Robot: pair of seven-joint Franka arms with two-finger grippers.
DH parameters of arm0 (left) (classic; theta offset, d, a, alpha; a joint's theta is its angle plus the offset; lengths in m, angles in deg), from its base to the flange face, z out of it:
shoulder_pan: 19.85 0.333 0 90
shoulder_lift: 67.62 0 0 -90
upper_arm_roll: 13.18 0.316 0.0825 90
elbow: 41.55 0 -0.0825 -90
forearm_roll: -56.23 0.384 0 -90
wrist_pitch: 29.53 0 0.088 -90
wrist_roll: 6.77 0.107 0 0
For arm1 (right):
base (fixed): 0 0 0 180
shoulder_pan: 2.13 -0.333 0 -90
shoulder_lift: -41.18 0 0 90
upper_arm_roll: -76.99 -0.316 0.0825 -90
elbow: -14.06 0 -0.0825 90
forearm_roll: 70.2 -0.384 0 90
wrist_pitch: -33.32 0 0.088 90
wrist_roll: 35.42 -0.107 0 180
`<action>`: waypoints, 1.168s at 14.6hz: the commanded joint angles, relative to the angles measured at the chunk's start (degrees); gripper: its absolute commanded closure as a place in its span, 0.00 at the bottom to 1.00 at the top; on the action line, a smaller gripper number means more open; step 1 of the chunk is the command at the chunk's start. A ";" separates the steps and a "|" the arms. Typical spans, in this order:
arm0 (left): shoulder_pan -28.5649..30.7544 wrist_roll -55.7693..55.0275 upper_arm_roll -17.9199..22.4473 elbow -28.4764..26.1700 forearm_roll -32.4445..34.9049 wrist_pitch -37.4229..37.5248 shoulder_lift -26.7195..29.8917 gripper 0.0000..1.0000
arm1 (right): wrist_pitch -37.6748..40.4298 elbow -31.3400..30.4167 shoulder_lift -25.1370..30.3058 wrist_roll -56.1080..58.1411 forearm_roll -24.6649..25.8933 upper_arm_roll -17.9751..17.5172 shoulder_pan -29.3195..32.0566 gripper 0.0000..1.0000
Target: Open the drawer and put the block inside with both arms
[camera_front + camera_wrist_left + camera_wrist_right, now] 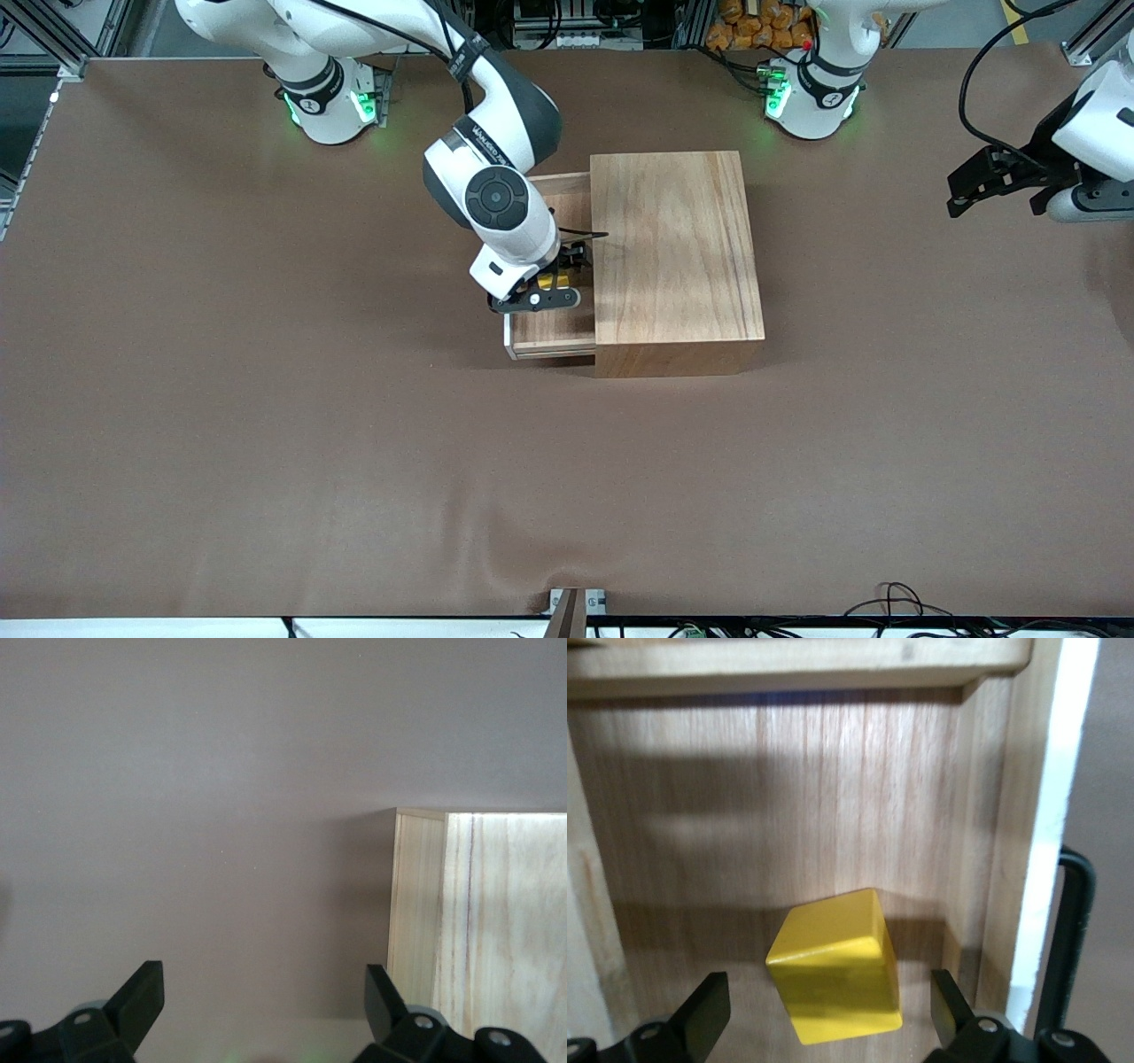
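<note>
My right gripper (551, 288) hangs over the open drawer (551, 330), its fingers (702, 1017) spread wide with the yellow block (837, 966) lying between them but touching neither; I judge it released. In the right wrist view the block sits tilted on the drawer's wooden floor, one corner turned toward the camera, casting a shadow on the boards, so it looks to be resting in the tray and not carried. The pale front panel (1050, 842) and the black wire handle (1070, 939) run just beside it, and the block lies nearer that front than the wooden box (675, 257), from which the drawer slides out toward the right arm's end of the table.

The relation that matters next, as I read it: the block is straight below the spread fingers, so the hand has to rise clear, not sweep sideways, before anything pushes the drawer.

My left gripper (985, 182) waits well apart, over bare table (266, 443) at the left arm's end, fingers parted and empty; its wrist view shows only a corner of the box. The right arm is by far the nearer to drawer and handle.
</note>
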 commanded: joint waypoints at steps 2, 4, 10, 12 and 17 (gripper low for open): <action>0.77 0.90 -0.66 1.42 0.68 0.18 -0.46 0.00 | 1.31 -0.26 3.27 -0.97 -0.33 0.17 1.72 0.00; 0.68 0.81 -0.58 1.42 0.76 0.18 -0.64 0.00 | 2.97 -0.08 4.85 -1.41 -0.33 0.17 3.48 0.00; 0.68 0.81 -0.66 1.24 0.77 0.18 -0.64 0.00 | 7.89 0.01 10.65 -0.36 -0.07 0.43 11.64 0.00; 0.68 0.81 -0.66 1.24 0.77 0.10 -0.64 0.00 | 12.62 0.01 13.81 0.78 0.02 0.52 15.94 0.00; 0.59 0.81 -0.75 1.24 0.76 0.10 -0.55 0.00 | 20.90 -0.34 19.88 16.05 4.30 0.52 26.58 0.00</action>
